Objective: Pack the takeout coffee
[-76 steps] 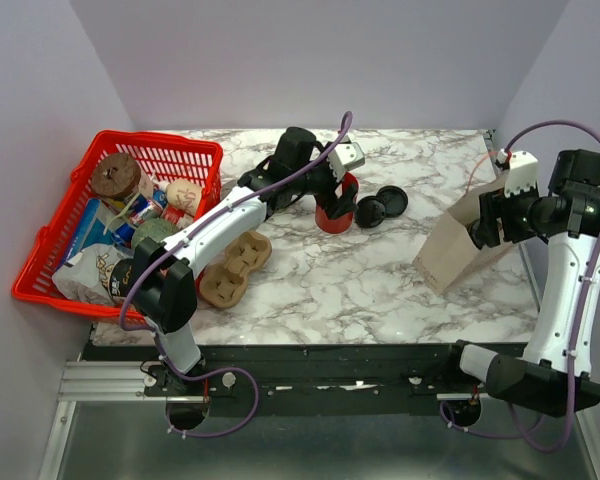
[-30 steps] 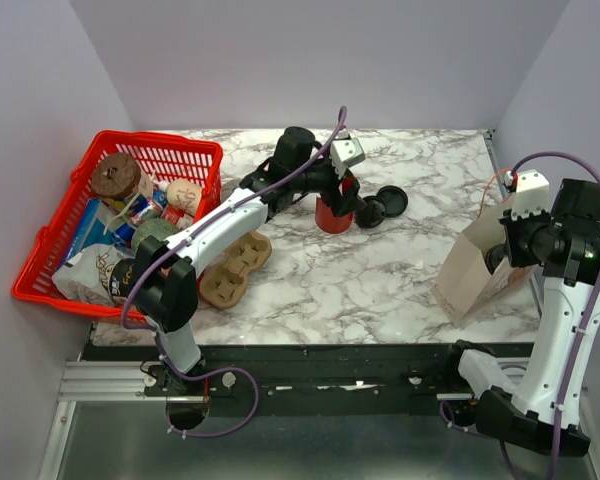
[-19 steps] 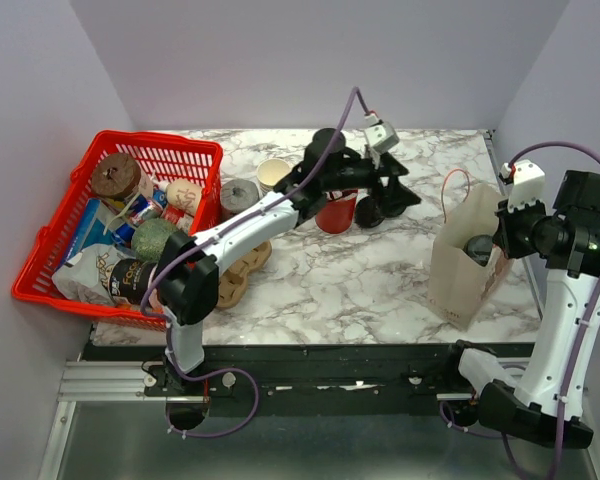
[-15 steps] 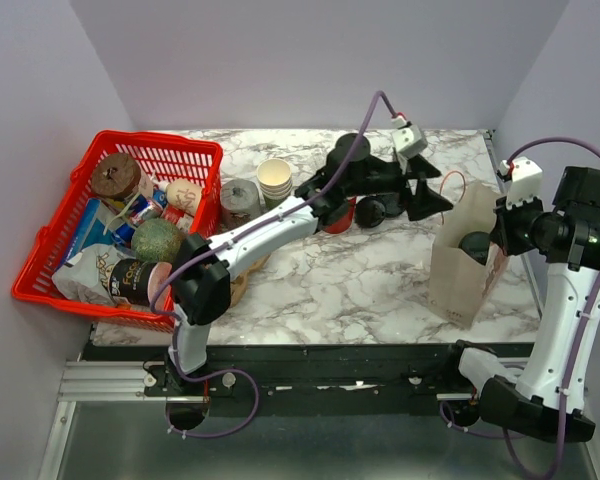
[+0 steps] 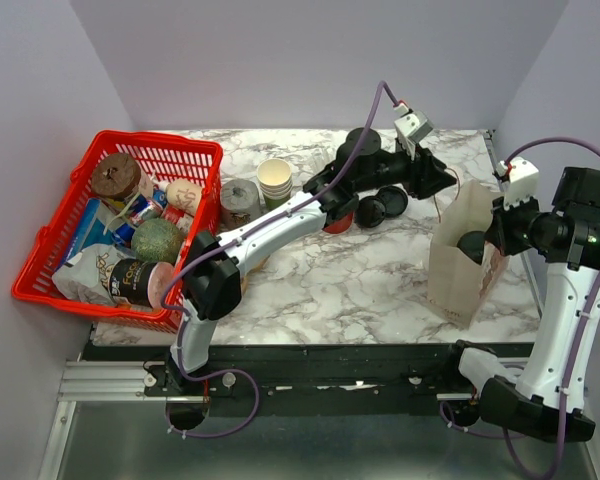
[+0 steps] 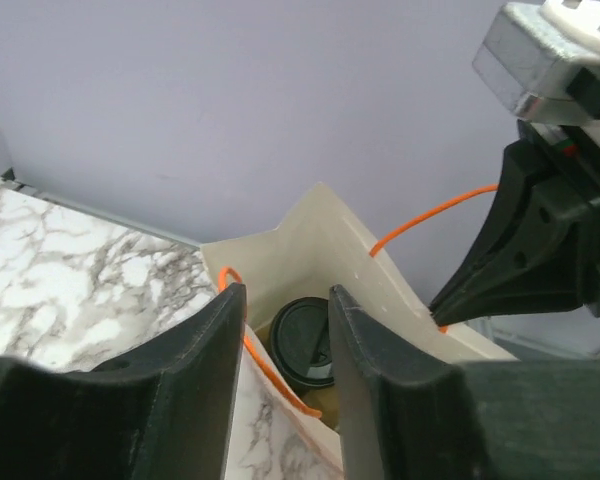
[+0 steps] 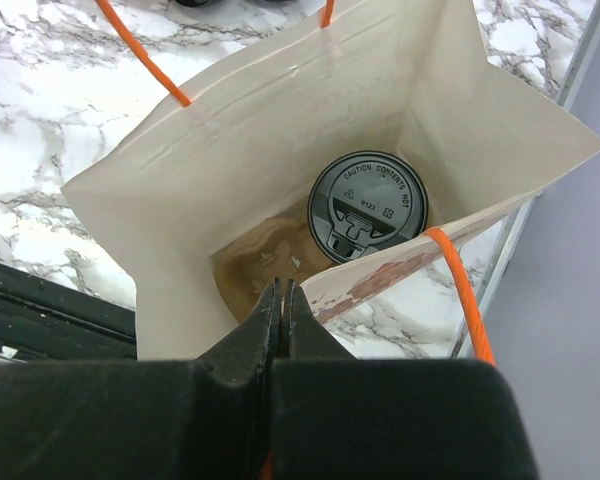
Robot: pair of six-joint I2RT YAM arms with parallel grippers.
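Item: takeout coffee [image 7: 368,206], lidded, stood upright inside paper bag [image 7: 280,130]. My right pincer [image 7: 282,300] was clamped on the bag's rim. My left pincer [image 6: 285,300] hung apart by the orange handle [image 6: 270,370]. Risk: a snagged handle could topple the bag, spilling coffee.

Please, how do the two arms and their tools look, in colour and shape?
Both arms have white links and black joints: left arm, right arm. A purple cable runs along each. Each wrist carries a small pale camera box. The left tool and right tool have matte black, wedge-shaped fingers.
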